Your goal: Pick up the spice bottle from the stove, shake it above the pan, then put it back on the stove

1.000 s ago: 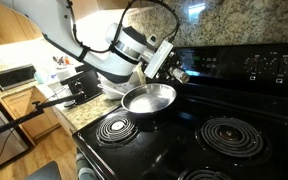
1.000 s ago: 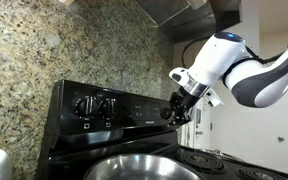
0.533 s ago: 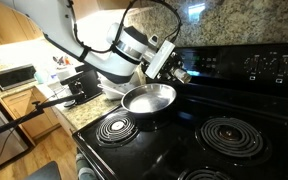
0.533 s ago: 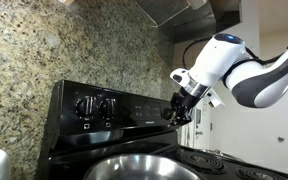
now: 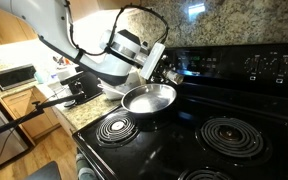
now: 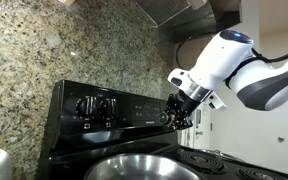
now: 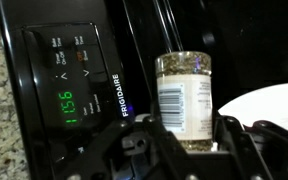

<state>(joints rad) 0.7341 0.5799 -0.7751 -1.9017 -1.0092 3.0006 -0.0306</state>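
Observation:
My gripper (image 7: pixel 187 150) is shut on the spice bottle (image 7: pixel 187 100), a small clear jar with a white barcode label and speckled contents. I hold it in the air in front of the stove's back control panel (image 7: pixel 69 80). In both exterior views the gripper (image 5: pixel 168 72) (image 6: pixel 177 112) hangs over the far rim of the shiny silver pan (image 5: pixel 149 98) (image 6: pixel 134 168). The pan sits on a rear coil burner of the black stove (image 5: pixel 234 135). The pan's pale edge shows at the right in the wrist view (image 7: pixel 274 110). The bottle is hard to make out in the exterior views.
Other coil burners (image 5: pixel 114 127) (image 5: pixel 232 135) lie in front of the pan. A granite backsplash (image 6: pixel 44 60) rises behind the stove. A counter with a toaster oven (image 5: pixel 14 76) and clutter stands beside the stove. The panel clock display is close behind the gripper.
The gripper with the bottle has shifted slightly and tilted over the pan's far rim. The pan has not moved.

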